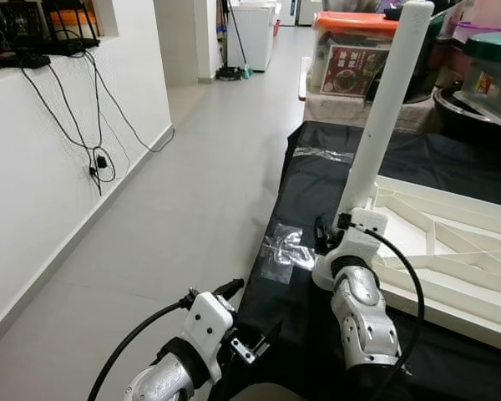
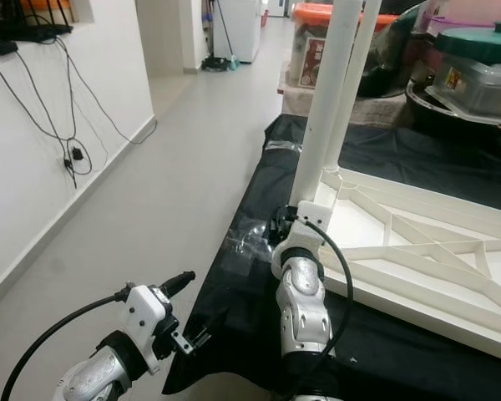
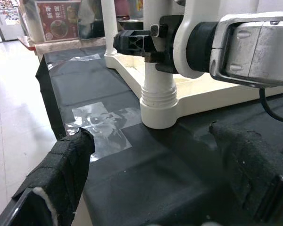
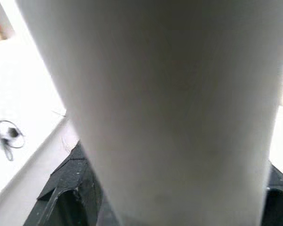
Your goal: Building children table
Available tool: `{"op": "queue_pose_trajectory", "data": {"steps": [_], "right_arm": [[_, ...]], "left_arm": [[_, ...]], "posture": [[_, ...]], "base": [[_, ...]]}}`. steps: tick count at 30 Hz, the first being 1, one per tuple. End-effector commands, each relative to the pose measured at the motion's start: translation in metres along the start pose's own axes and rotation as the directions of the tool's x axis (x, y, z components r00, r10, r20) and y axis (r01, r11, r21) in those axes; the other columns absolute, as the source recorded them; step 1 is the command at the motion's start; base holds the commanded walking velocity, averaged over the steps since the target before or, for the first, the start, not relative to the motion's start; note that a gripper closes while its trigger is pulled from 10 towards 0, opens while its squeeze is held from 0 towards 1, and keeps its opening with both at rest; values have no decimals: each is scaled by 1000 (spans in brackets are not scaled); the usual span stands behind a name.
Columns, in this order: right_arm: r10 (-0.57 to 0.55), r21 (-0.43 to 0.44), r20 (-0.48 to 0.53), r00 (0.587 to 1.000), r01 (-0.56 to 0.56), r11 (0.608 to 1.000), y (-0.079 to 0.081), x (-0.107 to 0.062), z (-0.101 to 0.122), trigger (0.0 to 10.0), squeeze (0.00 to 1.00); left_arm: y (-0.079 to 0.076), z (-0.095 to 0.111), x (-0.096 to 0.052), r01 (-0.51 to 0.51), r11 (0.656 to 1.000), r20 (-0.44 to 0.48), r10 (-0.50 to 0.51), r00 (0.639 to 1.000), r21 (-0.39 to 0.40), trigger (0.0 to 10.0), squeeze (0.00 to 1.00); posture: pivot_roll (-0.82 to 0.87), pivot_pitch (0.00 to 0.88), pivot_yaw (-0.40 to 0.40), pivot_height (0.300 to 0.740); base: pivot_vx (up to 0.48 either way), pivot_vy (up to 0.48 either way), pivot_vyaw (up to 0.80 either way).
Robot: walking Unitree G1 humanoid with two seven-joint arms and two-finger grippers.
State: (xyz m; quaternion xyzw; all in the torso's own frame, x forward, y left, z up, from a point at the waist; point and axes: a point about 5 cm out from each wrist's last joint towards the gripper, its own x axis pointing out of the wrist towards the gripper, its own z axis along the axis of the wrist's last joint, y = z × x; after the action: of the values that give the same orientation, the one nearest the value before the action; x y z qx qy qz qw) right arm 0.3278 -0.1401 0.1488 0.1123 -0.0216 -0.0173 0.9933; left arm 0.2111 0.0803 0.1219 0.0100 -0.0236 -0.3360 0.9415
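A white children's table top (image 1: 451, 251) lies upside down, ribs up, on a black cloth (image 1: 317, 167). A white table leg (image 1: 384, 109) stands upright in the top's near left corner socket (image 3: 158, 101). My right gripper (image 1: 336, 225) is open around this leg well above its base, black fingers (image 3: 134, 42) on either side of it. In the right wrist view the leg (image 4: 170, 108) sits right up against the camera. A second white leg (image 2: 361, 75) rises just behind. My left gripper (image 1: 250, 313) hangs low at the cloth's near left edge, open, its pads (image 3: 66, 160) apart and holding nothing.
Clear tape (image 1: 284, 251) patches the cloth by the corner. Storage boxes (image 1: 351, 58) and lidded pots (image 2: 468, 67) crowd the back and right. To the left lie a grey tiled floor (image 1: 192, 184) and a white wall with hanging cables (image 1: 96, 150).
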Motion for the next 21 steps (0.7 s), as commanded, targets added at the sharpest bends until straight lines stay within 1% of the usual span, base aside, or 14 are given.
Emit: {"op": "queue_pose_trajectory", "data": {"steps": [1,5,6,8,9,10,12,13,15,17,18,19,20,21], "right_arm": [[180,80,-25,983,-178,981,16,-1,-7,10000,0],[234,84,-24,972,-231,969,12,2,-5,10000,0],[417,64,-62,907,-413,908,6,6,-3,10000,0],[417,64,-62,907,-413,908,6,6,-3,10000,0],[563,42,-128,816,-563,825,2,7,-2,10000,0],[563,42,-128,816,-563,825,2,7,-2,10000,0],[756,9,-310,577,-793,609,4,8,-3,10000,0],[756,9,-310,577,-793,609,4,8,-3,10000,0],[820,24,-386,422,-884,467,10,6,-4,10000,0],[859,57,-396,324,-925,375,15,4,-3,10000,0],[859,57,-396,324,-925,375,15,4,-3,10000,0],[877,80,-396,272,-941,328,17,4,-1,10000,0],[877,80,-396,272,-941,328,17,4,-1,10000,0],[889,98,-396,232,-951,292,18,4,0,10000,0]], "left_arm": [[-1,-3,1,6,1000,-14,-6,1000,-15,10000,0],[-1,-3,1,7,1000,-14,-7,1000,-16,10000,0],[-1,-3,1,9,1000,-13,-9,1000,-16,10000,0],[-1,-3,1,9,1000,-13,-9,1000,-16,10000,0],[-1,-3,2,10,1000,-12,-10,1000,-16,10000,0],[-1,-3,2,10,1000,-12,-10,1000,-16,10000,0],[0,-3,2,10,1000,-12,-10,1000,-14,10000,0],[0,-3,2,10,1000,-12,-10,1000,-14,10000,0],[0,-3,2,9,1000,-13,-9,1000,-13,10000,0],[0,-3,2,8,1000,-13,-8,1000,-13,10000,0],[0,-3,2,8,1000,-13,-8,1000,-13,10000,0],[0,-3,2,7,1000,-13,-7,1000,-13,10000,0],[0,-3,2,7,1000,-13,-7,1000,-13,10000,0],[0,-3,2,6,1000,-13,-6,1000,-12,10000,0]], "posture": [[79,7,-30,740],[79,7,-30,740],[76,7,-29,740],[76,7,-29,740],[76,5,-29,740],[76,5,-29,740],[78,2,-27,740],[78,2,-27,740],[85,3,-30,740],[91,3,-31,740],[91,3,-31,740],[92,2,-34,740],[92,2,-34,740],[92,2,-34,740]], "base": [[0,0,0],[0,0,0],[0,0,0],[0,0,0],[0,0,0],[0,0,0],[0,0,0],[0,0,0],[0,0,0],[0,0,0],[0,0,0],[0,0,0],[0,0,0],[0,0,0]]}}
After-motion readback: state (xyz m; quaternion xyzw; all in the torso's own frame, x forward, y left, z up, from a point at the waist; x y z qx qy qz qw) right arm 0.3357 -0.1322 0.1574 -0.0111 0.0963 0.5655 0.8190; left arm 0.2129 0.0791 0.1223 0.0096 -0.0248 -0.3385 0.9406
